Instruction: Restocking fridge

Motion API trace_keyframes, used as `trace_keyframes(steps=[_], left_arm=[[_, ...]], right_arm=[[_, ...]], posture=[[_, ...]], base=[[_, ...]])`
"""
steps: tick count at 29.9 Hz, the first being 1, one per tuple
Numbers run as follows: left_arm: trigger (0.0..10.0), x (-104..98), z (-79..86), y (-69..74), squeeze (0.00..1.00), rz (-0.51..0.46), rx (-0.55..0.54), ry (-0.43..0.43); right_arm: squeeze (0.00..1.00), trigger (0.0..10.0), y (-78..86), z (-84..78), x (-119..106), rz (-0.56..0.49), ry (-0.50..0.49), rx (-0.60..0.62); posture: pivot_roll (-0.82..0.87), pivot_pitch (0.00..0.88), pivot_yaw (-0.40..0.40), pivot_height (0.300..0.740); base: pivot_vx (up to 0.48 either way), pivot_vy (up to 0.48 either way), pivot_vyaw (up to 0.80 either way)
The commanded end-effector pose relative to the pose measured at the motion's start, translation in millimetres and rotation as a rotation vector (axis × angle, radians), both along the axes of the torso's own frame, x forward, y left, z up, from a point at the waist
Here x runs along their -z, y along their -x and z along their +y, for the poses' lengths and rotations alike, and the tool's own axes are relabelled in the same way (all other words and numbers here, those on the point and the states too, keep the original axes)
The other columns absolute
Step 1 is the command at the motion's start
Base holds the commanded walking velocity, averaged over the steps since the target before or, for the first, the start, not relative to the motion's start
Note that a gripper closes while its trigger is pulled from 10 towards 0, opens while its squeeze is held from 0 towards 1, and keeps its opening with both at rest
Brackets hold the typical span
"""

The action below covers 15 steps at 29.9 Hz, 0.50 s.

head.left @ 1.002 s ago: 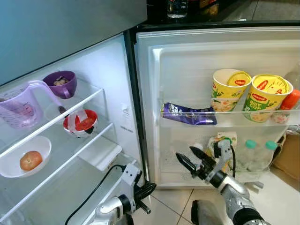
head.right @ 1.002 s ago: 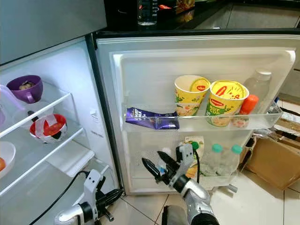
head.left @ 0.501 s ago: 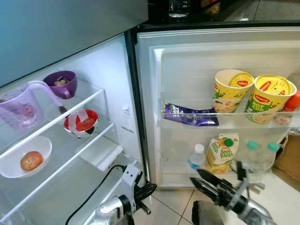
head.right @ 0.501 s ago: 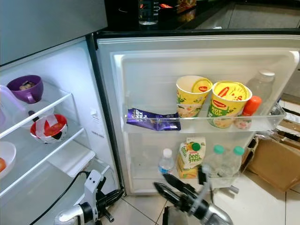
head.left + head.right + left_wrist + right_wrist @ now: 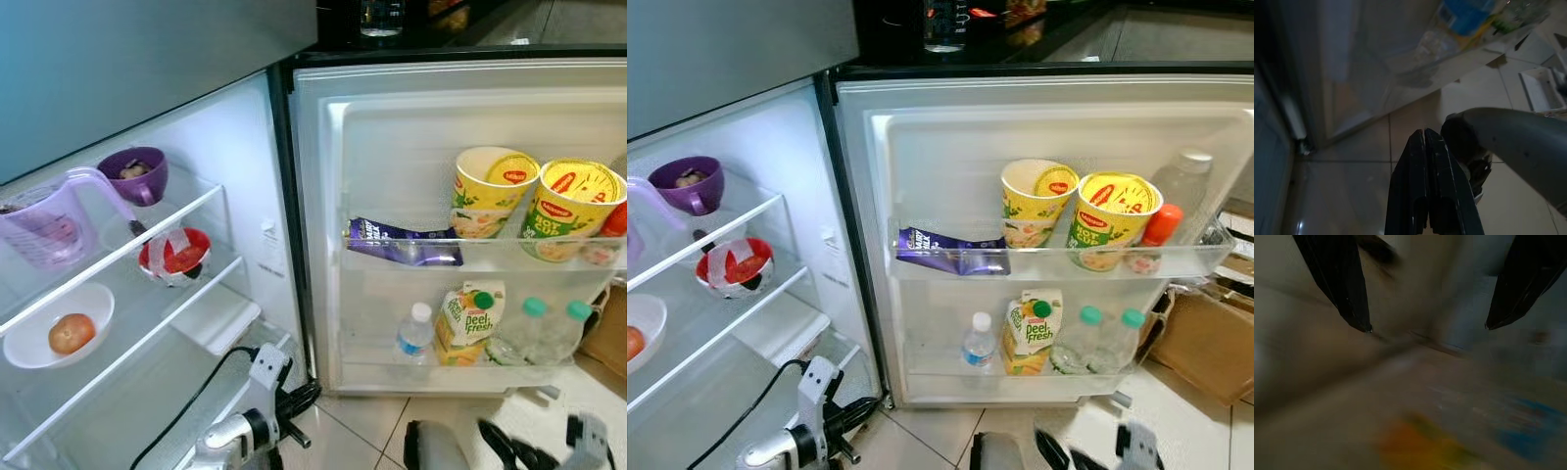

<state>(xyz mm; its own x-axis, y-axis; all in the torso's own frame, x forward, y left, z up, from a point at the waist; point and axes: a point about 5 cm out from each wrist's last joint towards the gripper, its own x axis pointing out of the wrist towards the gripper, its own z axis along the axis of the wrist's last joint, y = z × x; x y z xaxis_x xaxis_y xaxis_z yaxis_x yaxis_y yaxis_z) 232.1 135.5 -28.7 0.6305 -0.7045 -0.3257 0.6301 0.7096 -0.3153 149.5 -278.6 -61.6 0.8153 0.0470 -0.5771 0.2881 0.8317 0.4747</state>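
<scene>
White fridge (image 5: pixel 294 176) walls fill the head views, with the door swung open to the right over pale floor tiles. On the upper door shelf (image 5: pixel 470 257) lies a purple chocolate bar (image 5: pixel 402 243), and right of it stand two yellow noodle cups (image 5: pixel 534 201), tilted, with an orange-capped bottle (image 5: pixel 1161 230) at the far right. Below, the lower door shelf (image 5: pixel 999 377) holds a small water bottle (image 5: pixel 415 331) with a white cap and blue label, a juice carton (image 5: pixel 465 321) printed green and orange just beside it, and two clear bottles (image 5: pixel 539 333) with teal caps to its right. Left, inside the cabinet, sit a purple cup (image 5: pixel 135 172), a lilac measuring jug (image 5: pixel 49 223), a red wrapped bowl (image 5: pixel 174 257) and a white bowl with an onion (image 5: pixel 71 333). Near the bottom edge, the right tool (image 5: pixel 524 452) hangs low over the tiles, well apart from the shelf. The left tool (image 5: pixel 294 406) idles by the cabinet's lower edge.

Left wrist view, dim: its fingers (image 5: pixel 1425 196) press together over the floor tiles.

Right wrist view, blurred: two fingers (image 5: pixel 1342 289) stand wide apart, empty.
</scene>
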Motion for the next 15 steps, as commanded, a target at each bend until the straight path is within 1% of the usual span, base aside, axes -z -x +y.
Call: trace_keyframes(steps=[1,2,3,5,6,7,9,10,11,13,15], left_arm=[[10.0,3,7.0,3.1,0.0,0.021,-0.015,-0.021],[10.0,3,7.8,3.2,0.0,0.023,-0.018,-0.022],[10.0,4,8.4,3.4,0.0,0.025,-0.02,-0.023],[10.0,4,9.7,4.2,0.0,0.03,-0.021,-0.023],[10.0,4,9.9,4.5,0.0,0.032,-0.021,-0.022],[10.0,4,9.9,4.5,0.0,0.032,-0.021,-0.022],[10.0,5,10.6,5.3,0.0,0.035,-0.014,-0.019],[10.0,5,11.1,5.8,0.0,0.036,-0.01,-0.018],[10.0,5,11.1,5.8,0.0,0.036,-0.01,-0.018],[10.0,5,11.2,6.3,0.0,0.035,-0.008,-0.015],[10.0,5,11.2,6.3,0.0,0.035,-0.008,-0.015]], right_arm=[[0.0,10.0,12.7,-4.2,8,0.11,0.072,0.066],[0.0,10.0,26.9,-6.7,15,0.216,0.128,0.103],[0.0,10.0,37.1,-8.0,19,0.283,0.168,0.12],[0.0,10.0,54.7,-3.9,27,0.368,0.188,0.122],[0.0,10.0,58.8,-2.2,28,0.386,0.188,0.117],[0.0,10.0,58.8,-2.2,28,0.386,0.188,0.117],[0.0,10.0,69.0,2.5,33,0.44,0.213,0.089],[0.0,10.0,74.4,5.4,36,0.484,0.242,0.061],[0.0,10.0,74.4,5.4,36,0.484,0.242,0.061],[0.0,10.0,74.8,6.8,37,0.522,0.274,0.046],[0.0,10.0,74.8,6.8,37,0.522,0.274,0.046]], posture=[[-0.08,0.0,0.001,0.581],[-0.08,0.0,0.002,0.581],[-0.08,0.0,0.002,0.581],[-0.08,0.0,0.005,0.581],[-0.08,0.0,0.005,0.581],[-0.08,0.0,0.005,0.581],[-0.08,0.0,0.006,0.581],[-0.07,0.0,0.004,0.581],[-0.07,0.0,0.004,0.581],[-0.07,0.0,0.001,0.581],[-0.07,0.0,0.001,0.581]], base=[[0.0,0.0,0.0],[0.0,0.0,0.0],[0.0,0.0,0.0],[0.0,0.0,0.0],[0.0,0.0,0.0],[0.0,0.0,0.0],[0.0,0.0,0.0],[0.0,0.0,0.0],[0.0,0.0,0.0],[0.0,0.0,0.0],[0.0,0.0,0.0]])
